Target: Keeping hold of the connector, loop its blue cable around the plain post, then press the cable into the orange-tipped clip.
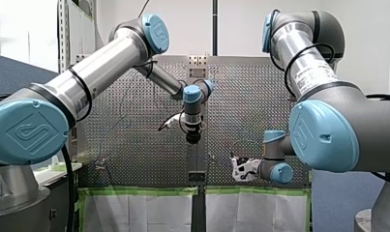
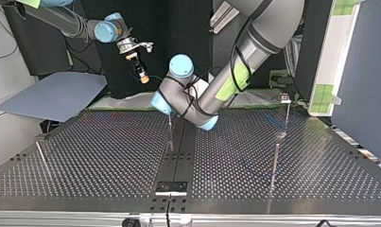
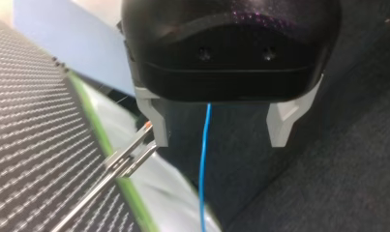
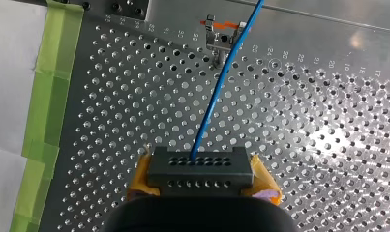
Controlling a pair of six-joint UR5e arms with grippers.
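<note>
Right hand [image 4: 203,178]: yellow pads [image 4: 142,178] clamped on the dark connector [image 4: 201,166], socket face outward, so the blue cable [image 4: 220,84] leaves straight ahead. The cable runs over the perforated surface [image 4: 134,125] and past the orange-tipped clip [image 4: 220,35]; I cannot tell whether it is seated there.

Left hand [image 3: 217,137]: fingers [image 3: 279,128] wide, cable hanging between them ungripped, probably stationed to guide the loop. Plain post not identified.

in the right wrist view the connector [image 4: 200,169] sits between my right gripper [image 4: 202,180] pads; the cable [image 4: 217,92] runs from it toward 1 o'clock over the table [image 4: 328,145], passing the clip [image 4: 220,37] just at its 3 o'clock side; in the left wrist view it hangs between my left gripper [image 3: 219,140] fingers
</note>
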